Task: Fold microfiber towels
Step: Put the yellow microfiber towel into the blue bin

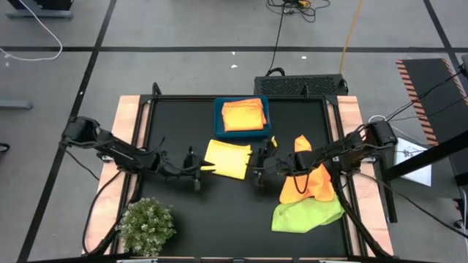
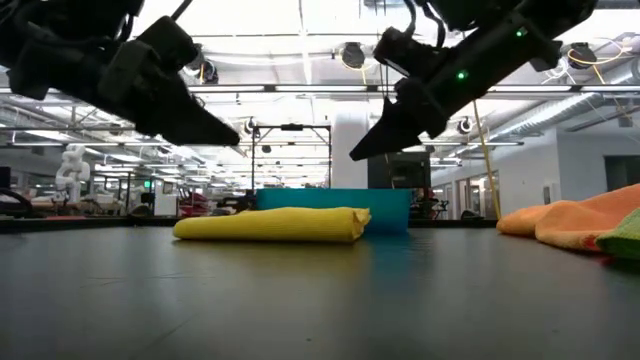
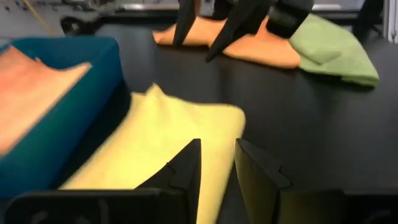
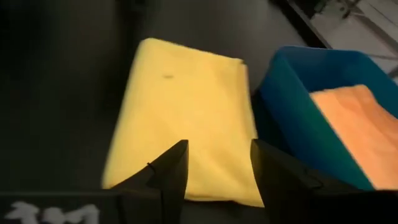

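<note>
While the folded yellow towel [image 1: 227,158] lies between them, your left hand [image 1: 196,174] at nine o'clock and right hand [image 1: 259,172] at three hang just beside it, both seemingly part-open and empty.

Grey tiled floor [image 1: 183,29], bright ceiling lights [image 2: 300,15]

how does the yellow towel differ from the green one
The yellow towel is folded into a neat flat rectangle; the green towel lies loose and rumpled. The yellow towel sits alone mid-table beside the blue bin, between the two grippers; the green towel is at the table's right side, partly under an unfolded orange towel. Both rest on the black table, and neither is held.
</note>
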You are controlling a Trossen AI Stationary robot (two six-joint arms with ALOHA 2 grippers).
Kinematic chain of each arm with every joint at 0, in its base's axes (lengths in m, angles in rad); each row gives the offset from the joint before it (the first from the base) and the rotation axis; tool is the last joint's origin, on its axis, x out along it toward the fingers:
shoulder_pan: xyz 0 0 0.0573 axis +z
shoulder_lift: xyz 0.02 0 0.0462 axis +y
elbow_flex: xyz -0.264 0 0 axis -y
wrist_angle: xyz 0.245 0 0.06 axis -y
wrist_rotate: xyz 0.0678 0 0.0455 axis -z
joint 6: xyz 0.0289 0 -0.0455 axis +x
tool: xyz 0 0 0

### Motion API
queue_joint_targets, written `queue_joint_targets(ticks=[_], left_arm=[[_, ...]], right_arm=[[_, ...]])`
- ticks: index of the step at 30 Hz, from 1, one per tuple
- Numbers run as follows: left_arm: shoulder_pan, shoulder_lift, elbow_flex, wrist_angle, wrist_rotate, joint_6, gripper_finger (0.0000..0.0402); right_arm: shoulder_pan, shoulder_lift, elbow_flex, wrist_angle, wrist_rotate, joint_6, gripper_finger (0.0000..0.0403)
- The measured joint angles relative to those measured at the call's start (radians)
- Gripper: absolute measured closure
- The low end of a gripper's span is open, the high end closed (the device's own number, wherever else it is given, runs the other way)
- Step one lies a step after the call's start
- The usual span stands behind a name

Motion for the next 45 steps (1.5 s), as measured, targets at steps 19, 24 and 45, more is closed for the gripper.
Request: queue_joint_targets(ticks=[19, 24, 45], left_arm=[[-0.086, 0.416, 0.457, -0.303, -0.049, 0.147, 0.0262], [-0.091, 0.491, 0.582, -0.444, -0.128, 0.192, 0.0192], [-0.077, 0.693, 0.759, -0.652, -0.367, 0.253, 0.0134]], right_arm=[[0.037, -0.027, -0.001, -0.113, 0.035, -0.009, 0.0241], [0.059, -0.052, -0.001, -0.135, 0.035, 0.005, 0.0241], [0.065, -0.047, 0.0, -0.13, -0.108, 0.009, 0.0241]])
